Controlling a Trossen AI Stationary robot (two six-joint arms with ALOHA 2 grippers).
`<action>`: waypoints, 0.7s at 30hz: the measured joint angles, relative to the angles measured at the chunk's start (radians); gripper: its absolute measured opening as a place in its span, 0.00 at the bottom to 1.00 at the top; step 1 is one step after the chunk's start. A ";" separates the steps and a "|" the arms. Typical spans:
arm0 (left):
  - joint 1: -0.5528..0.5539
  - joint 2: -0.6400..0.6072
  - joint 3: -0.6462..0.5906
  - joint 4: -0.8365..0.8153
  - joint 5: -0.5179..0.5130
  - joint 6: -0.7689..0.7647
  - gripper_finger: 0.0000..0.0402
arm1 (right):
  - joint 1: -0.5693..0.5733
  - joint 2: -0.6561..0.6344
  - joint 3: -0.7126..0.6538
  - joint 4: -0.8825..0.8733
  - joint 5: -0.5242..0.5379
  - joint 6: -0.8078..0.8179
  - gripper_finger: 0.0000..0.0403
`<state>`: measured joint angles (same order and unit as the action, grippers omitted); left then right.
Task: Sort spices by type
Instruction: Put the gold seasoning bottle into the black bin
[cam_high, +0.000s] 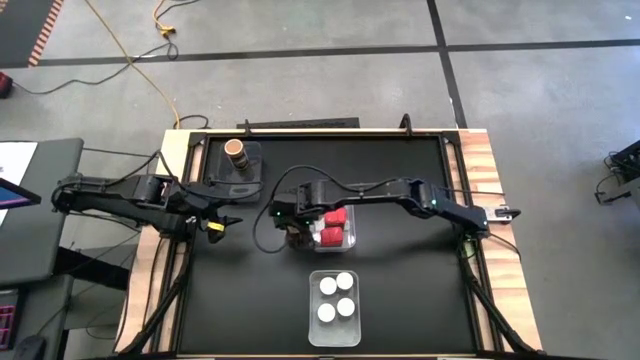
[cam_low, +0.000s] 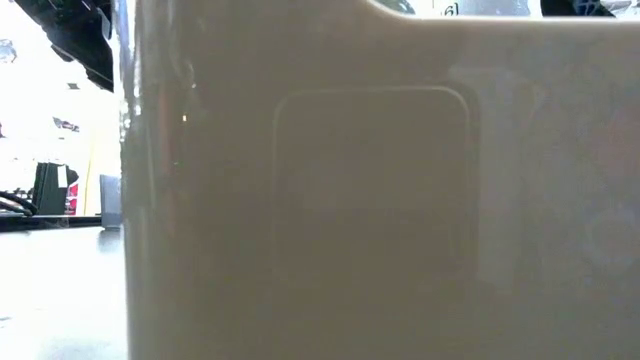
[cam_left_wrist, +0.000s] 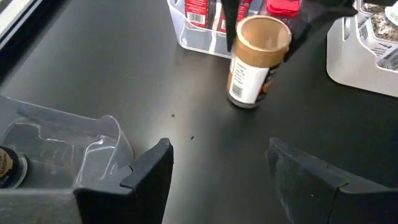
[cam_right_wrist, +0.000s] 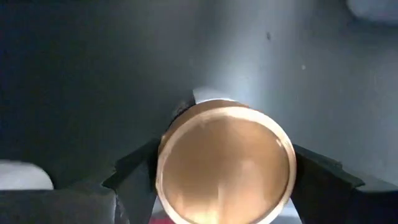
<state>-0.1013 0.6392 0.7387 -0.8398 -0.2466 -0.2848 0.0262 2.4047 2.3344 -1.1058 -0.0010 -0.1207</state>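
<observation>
From above, the right gripper (cam_high: 297, 232) is seen beside the tub of red boxes (cam_high: 336, 226). In the left wrist view, the left gripper (cam_left_wrist: 217, 165) is spread empty; the brown-topped jar (cam_left_wrist: 255, 61) stands clamped, its label unreadable. In the right wrist view, its lid (cam_right_wrist: 225, 163) is gripped.

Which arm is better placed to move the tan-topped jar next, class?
The right. Its tool already straddles the tan-topped jar, one finger on each side, beside the tub of red boxes. The left tool is open and empty, off to the jar's left.
</observation>
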 joint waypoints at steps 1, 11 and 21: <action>0.000 0.000 0.000 0.000 0.000 0.000 0.62 | 0.003 0.001 0.000 -0.002 0.000 0.011 0.81; 0.000 0.000 0.000 -0.001 0.000 0.004 0.62 | 0.007 -0.003 -0.001 0.024 0.006 0.050 0.81; 0.000 0.000 0.000 -0.001 0.000 0.005 0.62 | 0.007 -0.006 -0.001 0.037 0.006 0.094 0.82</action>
<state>-0.1015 0.6395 0.7387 -0.8406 -0.2466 -0.2802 0.0330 2.3985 2.3337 -1.0691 0.0055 -0.0269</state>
